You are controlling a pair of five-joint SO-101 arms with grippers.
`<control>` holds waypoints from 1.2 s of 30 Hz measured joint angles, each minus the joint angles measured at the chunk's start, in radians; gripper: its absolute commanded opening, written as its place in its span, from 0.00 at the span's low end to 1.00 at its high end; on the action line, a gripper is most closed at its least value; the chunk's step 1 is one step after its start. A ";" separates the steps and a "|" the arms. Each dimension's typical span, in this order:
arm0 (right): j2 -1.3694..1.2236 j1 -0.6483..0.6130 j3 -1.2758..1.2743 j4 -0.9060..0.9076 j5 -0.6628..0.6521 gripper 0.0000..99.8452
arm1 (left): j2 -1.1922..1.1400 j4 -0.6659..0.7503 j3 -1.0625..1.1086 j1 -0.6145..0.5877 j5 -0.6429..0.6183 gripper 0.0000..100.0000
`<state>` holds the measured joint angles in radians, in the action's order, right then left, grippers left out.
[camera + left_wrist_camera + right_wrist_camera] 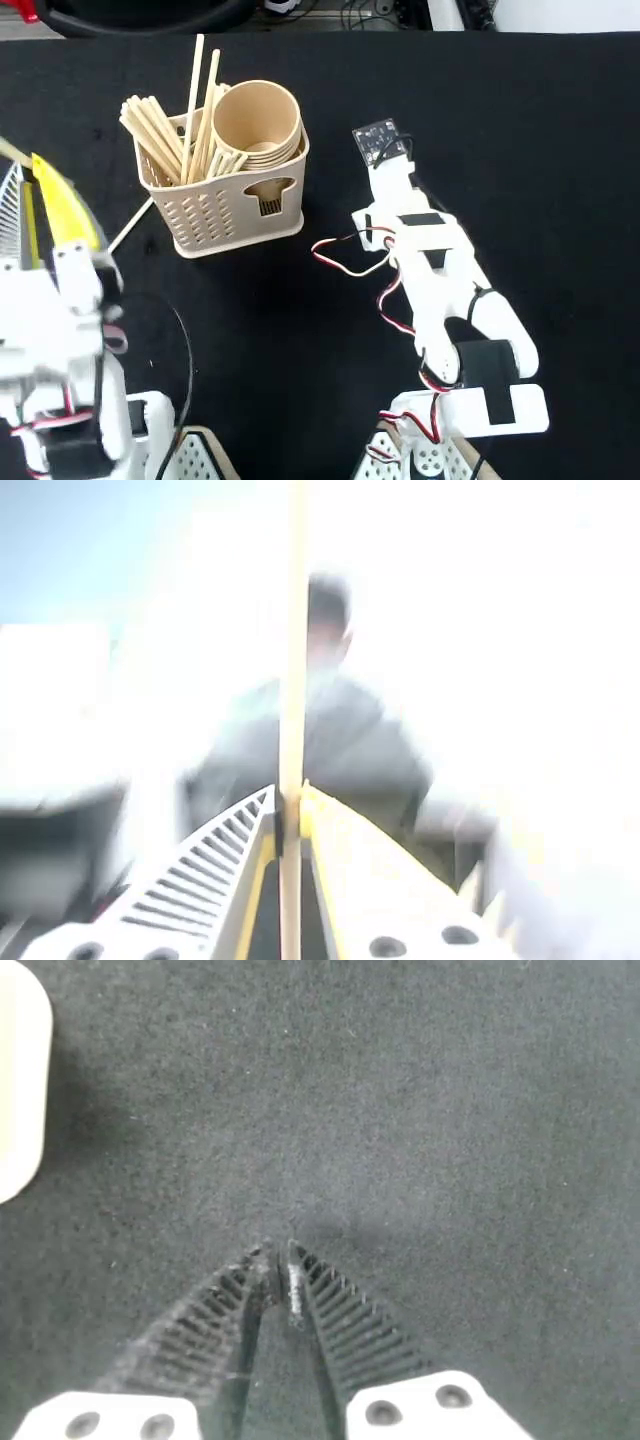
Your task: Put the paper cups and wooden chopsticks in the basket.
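Note:
A beige perforated basket (225,215) stands left of the table's middle. Stacked paper cups (258,122) sit in it, beside several wooden chopsticks (160,130) that stand up in its left half. At the far left my left gripper (290,795) is raised and pointing up, shut on a single chopstick (295,630) that runs straight between its white and yellow fingers. Another chopstick (130,226) lies slanted on the cloth against the basket's left side. My right gripper (278,1255) is shut with nothing in it, low over the black cloth to the right of the basket (18,1080).
The right arm (430,270) stretches from the front edge toward the table's middle, trailing red and white wires (345,262). The left arm's base (60,380) fills the front left corner. Black cloth lies open at the right and behind the basket.

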<state>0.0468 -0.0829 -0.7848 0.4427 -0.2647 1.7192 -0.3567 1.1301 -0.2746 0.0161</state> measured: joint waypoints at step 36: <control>0.000 0.000 0.000 0.000 0.000 0.01 | -0.608 -0.005 -0.120 0.158 -0.216 0.15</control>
<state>0.0468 -0.0829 -0.7848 0.4427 -0.2647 1.1116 -0.3613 1.0104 -0.1166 -0.2002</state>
